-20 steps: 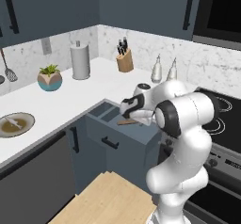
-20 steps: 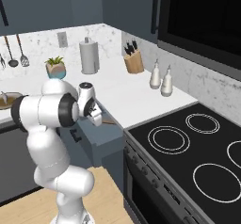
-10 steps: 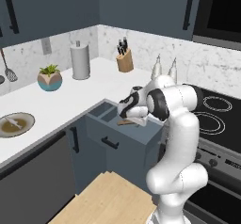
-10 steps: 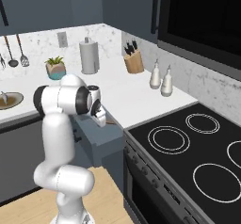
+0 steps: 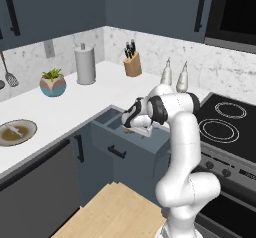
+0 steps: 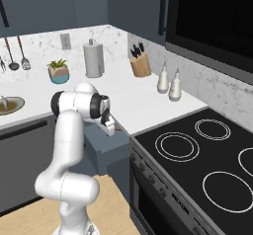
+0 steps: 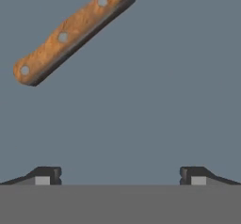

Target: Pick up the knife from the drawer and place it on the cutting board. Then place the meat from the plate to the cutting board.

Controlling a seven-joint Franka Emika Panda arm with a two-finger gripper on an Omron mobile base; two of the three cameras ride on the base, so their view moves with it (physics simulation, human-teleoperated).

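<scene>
The knife [image 7: 66, 35] lies on the floor of the open drawer [image 5: 102, 141], tan riveted handle toward the lower left of the hand view and the blade running out at the top. My gripper [image 7: 120, 176] hangs over the drawer floor with its jaws wide open and nothing between them, the knife well ahead of the fingertips [image 7: 44, 176]. In the left base view the gripper [image 5: 130, 126] points down into the drawer. The plate [image 5: 29, 125] sits on the counter far left with the pale meat [image 5: 15, 130] on it. The cutting board is out of view.
A knife block [image 5: 132, 64], a paper-towel roll [image 5: 85, 64], a potted plant [image 5: 52, 82] and two bottles [image 5: 175, 74] stand along the back of the counter. The stove [image 6: 197, 155] is to the right. The drawer [image 6: 113, 142] juts out beside the oven front.
The arm has reached further out from its base and the hand has shifted slightly left and down into the drawer. Jaws stay open; knife, plate and meat have not moved.
</scene>
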